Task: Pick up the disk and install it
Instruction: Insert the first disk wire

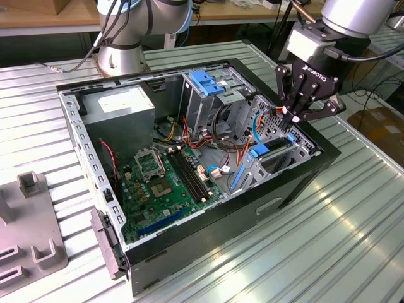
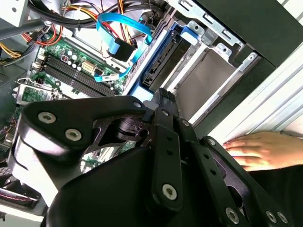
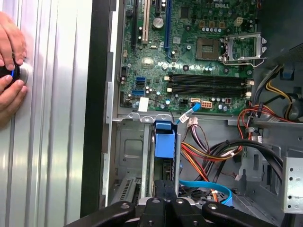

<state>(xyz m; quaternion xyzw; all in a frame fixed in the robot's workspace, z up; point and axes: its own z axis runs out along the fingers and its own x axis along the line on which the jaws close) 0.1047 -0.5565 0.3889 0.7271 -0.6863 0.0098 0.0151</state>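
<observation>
The gripper (image 3: 164, 187) has its jaws clenched together with nothing thick between them. The tips sit at the near end of the disk (image 3: 164, 166). Whether they touch it I cannot tell.

The disk stands on edge straight beyond the tips, its blue rail (image 3: 164, 144) running along the slot of the bay (image 3: 128, 156).

Shut tips give a narrow contact, so a push off the disk's middle could tilt it and jam the rails in the slot. The tips could also skid off its edge.

Just to one side of the jaws lies the blue cable (image 3: 203, 187), with the wires (image 3: 208, 151) a little further on. A slip that way could snag or pinch them.

Well away from the jaws on the other side, outside the case, a hand (image 3: 9, 71) rests on the table. A wide swing of the arm could meet it.
</observation>
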